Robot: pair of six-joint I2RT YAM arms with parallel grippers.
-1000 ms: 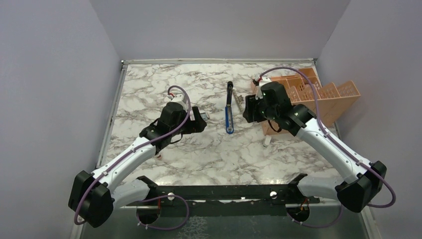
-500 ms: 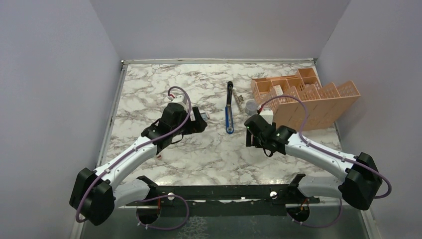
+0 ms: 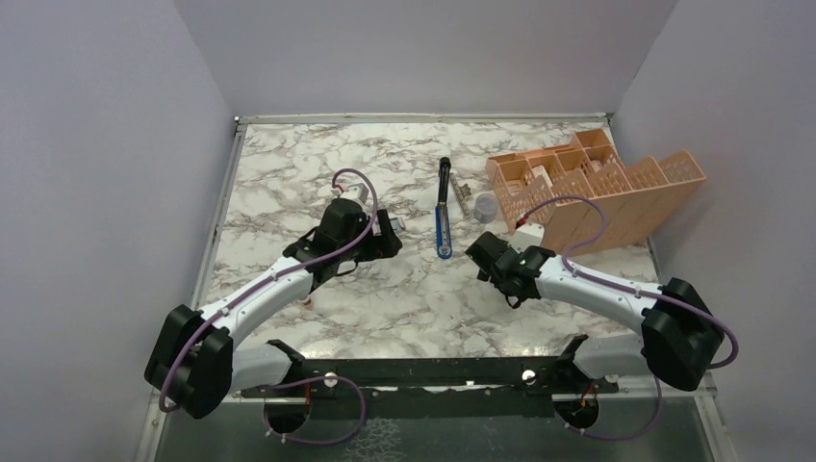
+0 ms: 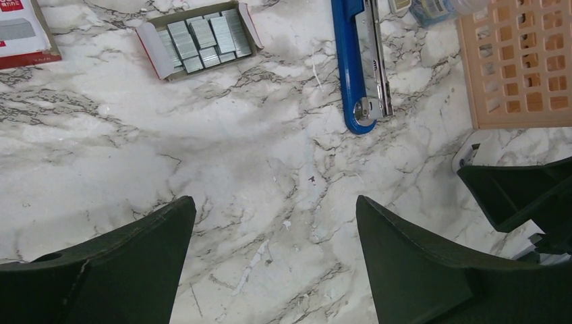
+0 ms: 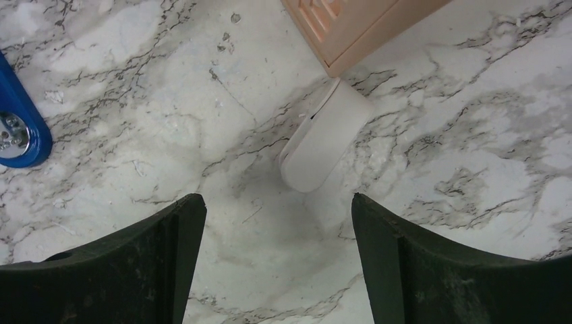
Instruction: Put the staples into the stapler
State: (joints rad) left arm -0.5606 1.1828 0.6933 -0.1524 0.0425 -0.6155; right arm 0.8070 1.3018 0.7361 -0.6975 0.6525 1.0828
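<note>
The stapler [image 3: 443, 208], slim, blue and black, lies lengthwise at the table's middle. In the left wrist view the stapler [image 4: 361, 61] shows its metal channel facing up. The staples [image 4: 200, 39] lie as silvery strips in a small open tray, with the red-and-white box [image 4: 23, 34] to its left. My left gripper [image 4: 275, 202] hovers open over bare marble, near of the tray and left of the stapler. My right gripper [image 5: 276, 199] is open and empty, right of the stapler's blue end [image 5: 17, 121].
An orange mesh basket [image 3: 597, 188] with compartments stands tilted at the back right. A white oblong object [image 5: 324, 135] lies just beyond my right gripper's jaws, against the basket's corner [image 5: 351, 27]. A small clear cup [image 3: 487, 205] sits between stapler and basket.
My right arm pulled back from the basket toward the near side and lowered beside the stapler's blue end, its jaws opening wide. The basket shifted slightly right. The left arm barely moved.
</note>
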